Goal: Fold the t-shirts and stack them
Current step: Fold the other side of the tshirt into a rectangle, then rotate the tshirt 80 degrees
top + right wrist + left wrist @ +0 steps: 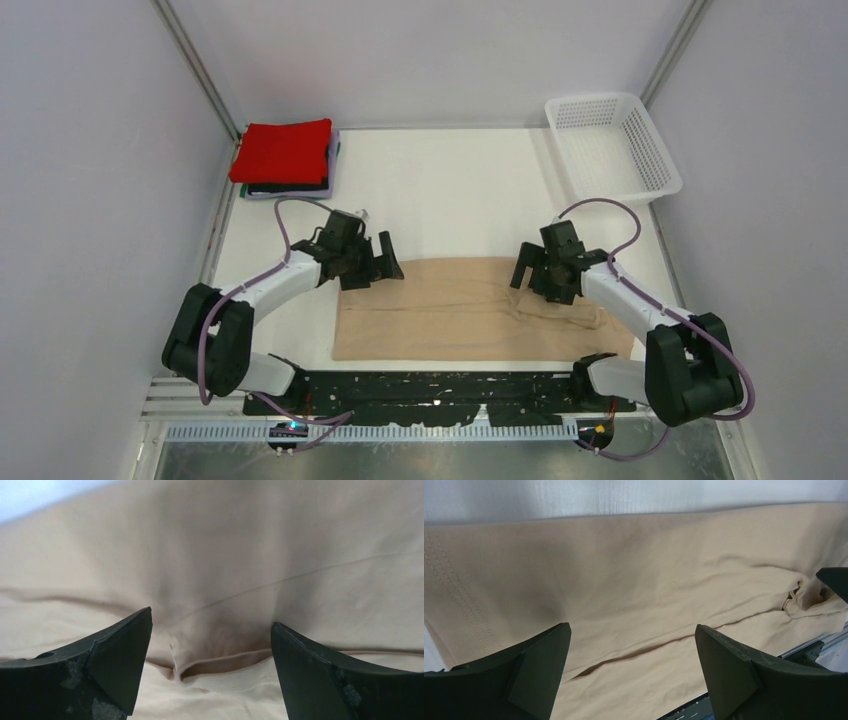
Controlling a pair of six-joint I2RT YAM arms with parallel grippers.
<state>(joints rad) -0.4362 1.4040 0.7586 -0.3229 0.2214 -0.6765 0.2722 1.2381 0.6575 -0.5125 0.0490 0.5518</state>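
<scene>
A beige t-shirt [460,310] lies folded lengthwise near the table's front edge. My left gripper [385,262] is open just above its far left corner; in the left wrist view [631,630] the jaws stand wide apart over the cloth [634,580], holding nothing. My right gripper [530,272] is open above the shirt's far right part; in the right wrist view [211,625] the jaws straddle a folded hem [235,660] without gripping it. A stack of folded shirts with a red one [284,150] on top sits at the far left; black and lavender edges show beneath.
A white mesh basket [612,145] stands at the far right corner. The enclosure's white walls close in on both sides. A black strip [430,385] and a rail run along the front edge between the arm bases.
</scene>
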